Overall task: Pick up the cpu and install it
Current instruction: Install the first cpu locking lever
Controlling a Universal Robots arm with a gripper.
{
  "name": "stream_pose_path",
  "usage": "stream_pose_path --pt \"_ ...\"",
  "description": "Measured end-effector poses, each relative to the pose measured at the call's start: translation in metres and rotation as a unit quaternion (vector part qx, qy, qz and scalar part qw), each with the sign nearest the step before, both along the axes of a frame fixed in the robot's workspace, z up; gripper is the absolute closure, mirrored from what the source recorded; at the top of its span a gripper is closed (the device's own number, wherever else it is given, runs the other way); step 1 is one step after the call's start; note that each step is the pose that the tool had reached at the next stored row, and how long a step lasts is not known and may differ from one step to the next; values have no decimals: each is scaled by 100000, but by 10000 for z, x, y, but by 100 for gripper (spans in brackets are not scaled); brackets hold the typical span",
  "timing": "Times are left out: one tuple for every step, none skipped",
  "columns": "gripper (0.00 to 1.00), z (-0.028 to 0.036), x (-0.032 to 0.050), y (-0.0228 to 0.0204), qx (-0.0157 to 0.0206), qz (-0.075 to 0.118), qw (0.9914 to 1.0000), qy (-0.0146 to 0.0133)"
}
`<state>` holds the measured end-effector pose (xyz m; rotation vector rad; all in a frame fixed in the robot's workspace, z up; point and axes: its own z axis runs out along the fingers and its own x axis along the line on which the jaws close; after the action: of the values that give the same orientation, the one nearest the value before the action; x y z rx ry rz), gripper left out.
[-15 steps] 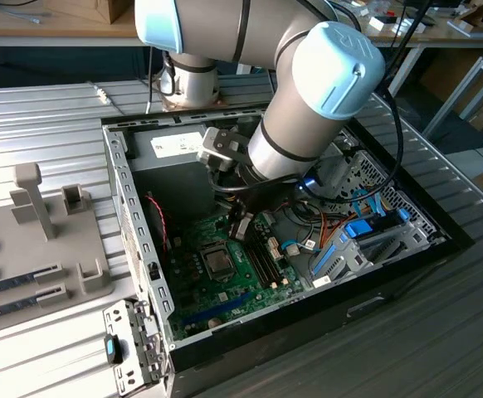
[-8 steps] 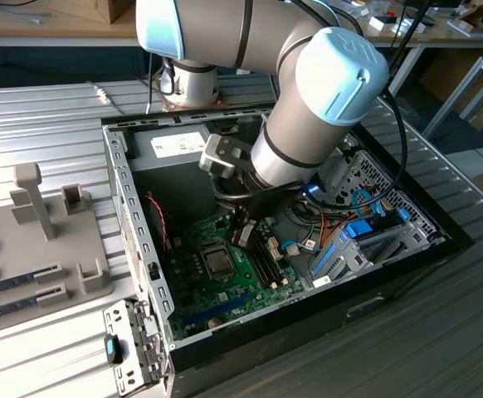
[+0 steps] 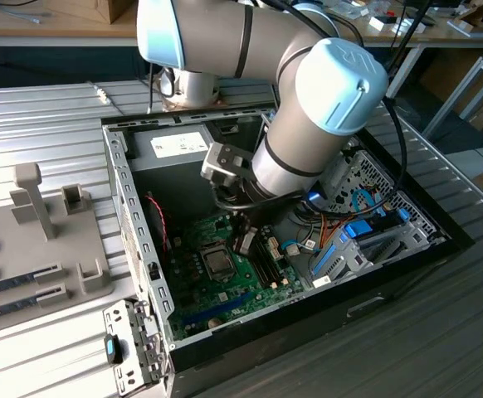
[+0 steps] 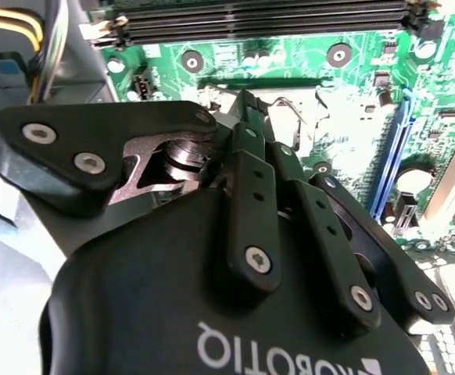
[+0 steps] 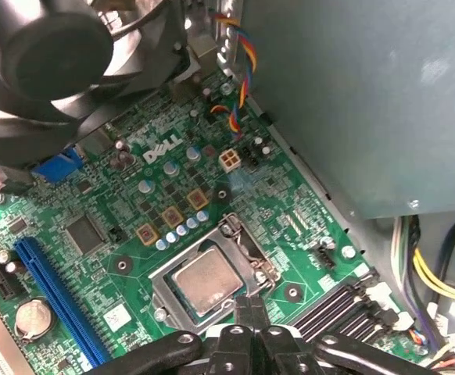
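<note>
Open computer case (image 3: 134, 207) lies on its side on a ribbed metal table (image 3: 42, 116), lid off. Green motherboard (image 3: 225, 274) covers the case floor.

The cpu (image 5: 204, 280) sits flat in its socket near the middle of the motherboard, silver top up, with the metal socket frame (image 5: 247, 242) around it. In the exterior view the cpu (image 3: 218, 262) shows as a small grey square on the board.

Arm reaches down into the case. The gripper (image 5: 251, 312) hangs just above the board, at the socket's edge beside the memory slots (image 5: 341, 301). Fingertips (image 5: 252, 306) look drawn close together with nothing between them; contact with the cpu cannot be told.

Blue slot (image 5: 55, 297) runs along the board, coin battery (image 5: 32, 316) near it. Black fan (image 5: 48, 55) stands over one board corner. Coloured wires (image 3: 341, 232) bunch at the case's far side.

A grey tray (image 3: 34, 249) with upright holders rests on the table, near the exterior view's left edge. Desks and floor lie behind.
</note>
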<state>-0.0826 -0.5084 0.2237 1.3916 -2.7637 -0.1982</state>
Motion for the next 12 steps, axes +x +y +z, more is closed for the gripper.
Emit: stream_pose_path --pt "89 -12 0 -8 -57 1 100000 1" --pt "89 -25 0 -16 -116 1 100000 -3" --pt "89 -35 0 -21 -156 1 100000 -3" --pt "89 -49 0 -30 -234 -1 100000 -2" --pt "89 -62 0 -37 -300 0 100000 -1" --pt "89 -74 0 -43 -363 -1 99999 0" --pt "89 -85 0 -50 -423 0 99999 3" --pt "89 -111 0 -62 -526 0 99999 2" --pt "89 -125 0 -68 -584 0 99998 3" --pt "89 -137 0 -73 -630 0 99998 3" --pt "89 -163 0 -82 -739 0 99997 2" --pt "89 -177 0 -87 -837 2 99996 -2"
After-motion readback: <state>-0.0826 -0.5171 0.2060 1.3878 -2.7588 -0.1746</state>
